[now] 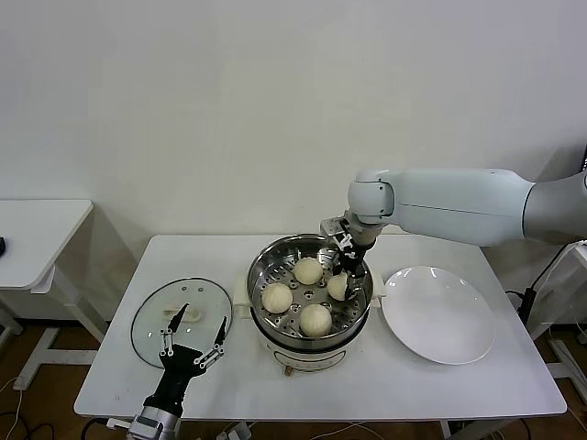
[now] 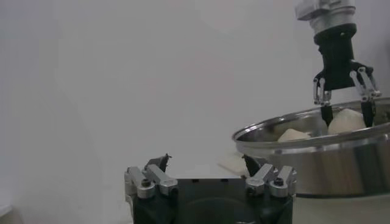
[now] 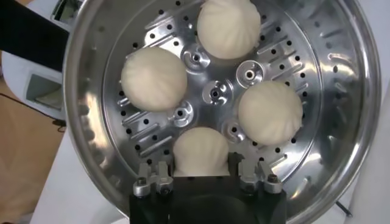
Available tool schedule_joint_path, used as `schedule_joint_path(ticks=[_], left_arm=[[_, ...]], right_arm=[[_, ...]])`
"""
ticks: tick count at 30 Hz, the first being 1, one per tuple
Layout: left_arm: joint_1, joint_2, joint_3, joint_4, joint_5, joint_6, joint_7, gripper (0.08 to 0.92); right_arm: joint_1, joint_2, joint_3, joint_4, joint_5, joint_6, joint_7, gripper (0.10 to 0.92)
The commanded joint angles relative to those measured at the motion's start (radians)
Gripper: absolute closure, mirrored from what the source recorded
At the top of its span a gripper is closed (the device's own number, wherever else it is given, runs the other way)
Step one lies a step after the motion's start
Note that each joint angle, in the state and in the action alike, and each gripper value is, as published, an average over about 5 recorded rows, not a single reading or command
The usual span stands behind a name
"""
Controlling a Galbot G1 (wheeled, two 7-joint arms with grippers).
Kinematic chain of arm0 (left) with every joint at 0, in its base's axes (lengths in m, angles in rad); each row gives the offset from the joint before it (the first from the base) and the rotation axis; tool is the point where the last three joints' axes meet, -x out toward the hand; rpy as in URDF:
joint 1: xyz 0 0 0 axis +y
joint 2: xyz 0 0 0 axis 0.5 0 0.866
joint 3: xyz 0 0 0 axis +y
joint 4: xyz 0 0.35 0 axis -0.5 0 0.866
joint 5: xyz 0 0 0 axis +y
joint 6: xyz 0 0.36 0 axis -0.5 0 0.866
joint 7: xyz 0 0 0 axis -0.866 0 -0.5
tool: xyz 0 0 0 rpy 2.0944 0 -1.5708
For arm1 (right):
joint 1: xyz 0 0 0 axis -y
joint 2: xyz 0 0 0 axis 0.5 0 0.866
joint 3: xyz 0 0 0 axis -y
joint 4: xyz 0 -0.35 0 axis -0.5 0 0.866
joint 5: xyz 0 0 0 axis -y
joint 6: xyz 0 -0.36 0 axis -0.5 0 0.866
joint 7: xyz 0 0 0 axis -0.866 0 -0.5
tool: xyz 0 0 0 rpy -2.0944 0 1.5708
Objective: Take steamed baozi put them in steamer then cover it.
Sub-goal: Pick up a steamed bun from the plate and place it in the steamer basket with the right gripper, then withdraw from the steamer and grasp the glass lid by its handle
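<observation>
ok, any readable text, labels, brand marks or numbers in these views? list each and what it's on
None readable in any view.
steamer: bare steel wall and white base, no brand mark or label shows.
plate: plain white.
glass lid: no print visible.
right tool and left tool: no lettering visible.

Right arm point(image 1: 459, 203): smooth pale grey-white casing with a rounded joint housing. Right gripper point(image 1: 347, 264): black body, silver linkage bars, dark-tipped fingers point(image 2: 327, 114). Left gripper point(image 1: 193, 334): black wrist, silver screwed brackets, slim black-tipped fingers point(image 1: 219, 335).
</observation>
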Motion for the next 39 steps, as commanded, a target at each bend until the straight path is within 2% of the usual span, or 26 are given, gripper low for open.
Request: schedule_joint_path(ticks=[1, 8, 15, 19, 23, 28, 31, 35, 39], left_arm=[[0.0, -0.001, 0.0, -0.002, 0.0, 0.0, 0.0, 0.177], [-0.001, 0.0, -0.004, -0.003, 0.0, 0.001, -0.001, 0.177], [-0.002, 0.003, -0.004, -0.001, 0.0, 0.004, -0.003, 0.177], [-0.003, 0.006, -0.003, -0.005, 0.002, 0.006, -0.005, 0.177], [-0.008, 0.008, -0.004, -0.006, 0.016, 0.008, -0.016, 0.177], [-0.016, 0.012, -0.001, -0.008, 0.055, 0.02, -0.031, 0.177], [-0.017, 0.017, 0.0, -0.013, 0.09, 0.029, -0.036, 0.177], [-0.023, 0.026, -0.002, -0.013, 0.144, 0.039, -0.056, 0.177], [-0.032, 0.031, -0.003, -0.01, 0.241, 0.045, -0.084, 0.177]], right_arm=[[-0.016, 0.004, -0.003, -0.002, -0.011, -0.004, 0.002, 0.408], [-0.019, 0.0, 0.007, 0.004, -0.007, -0.001, 0.004, 0.368], [-0.012, -0.041, 0.069, 0.035, -0.007, 0.008, 0.013, 0.225], [-0.043, -0.137, 0.219, 0.11, -0.021, 0.037, 0.056, 0.204], [-0.117, -0.261, 0.381, 0.216, -0.008, 0.103, 0.313, 0.203], [-0.284, -0.384, 0.56, 0.298, 0.012, 0.167, 0.83, 0.203], [-0.444, -0.406, 0.73, 0.294, 0.028, 0.238, 1.064, 0.203], [-0.712, -0.393, 1.018, 0.267, 0.023, 0.363, 1.265, 0.203], [-0.953, -0.369, 1.268, 0.246, -0.04, 0.462, 1.351, 0.203]])
